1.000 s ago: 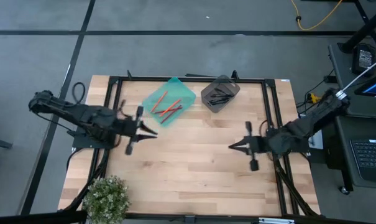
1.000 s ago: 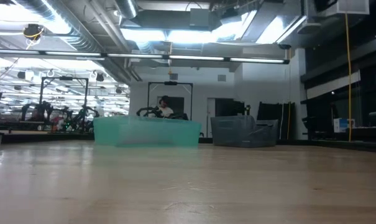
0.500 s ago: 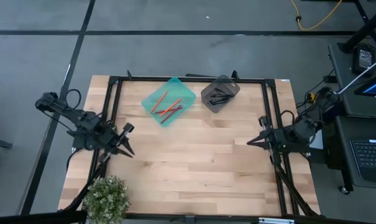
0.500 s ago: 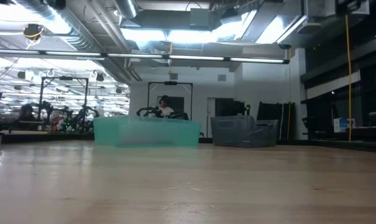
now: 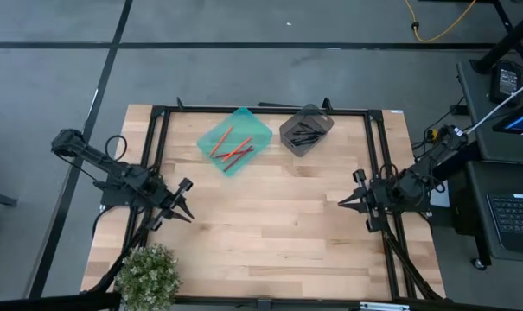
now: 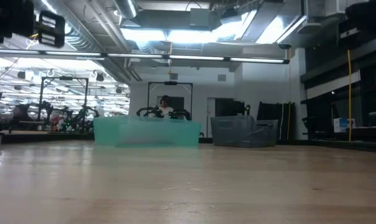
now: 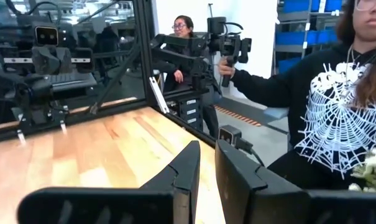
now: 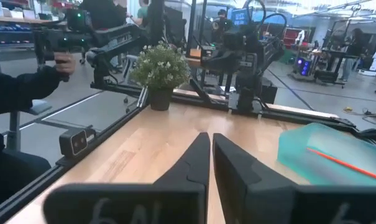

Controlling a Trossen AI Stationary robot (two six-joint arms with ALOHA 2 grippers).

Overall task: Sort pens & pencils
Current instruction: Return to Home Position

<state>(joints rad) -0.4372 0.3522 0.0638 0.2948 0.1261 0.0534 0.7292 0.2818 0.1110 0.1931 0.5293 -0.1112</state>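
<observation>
At the tabletop's (image 5: 270,233) far middle the pencils (image 5: 233,147) lie slantwise in the green bin (image 5: 259,130), the pens (image 5: 306,134) in the grey bin (image 5: 287,143) just right of it. Nearer, the left hand (image 5: 181,206) and right hand (image 5: 346,200) flank them at the side edges, both narrow and empty.

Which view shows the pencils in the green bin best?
The high view: it looks down into the green bin, showing the pencils. The right wrist view shows one orange pencil; the low view only the bin's wall; the left wrist view nothing.
</observation>
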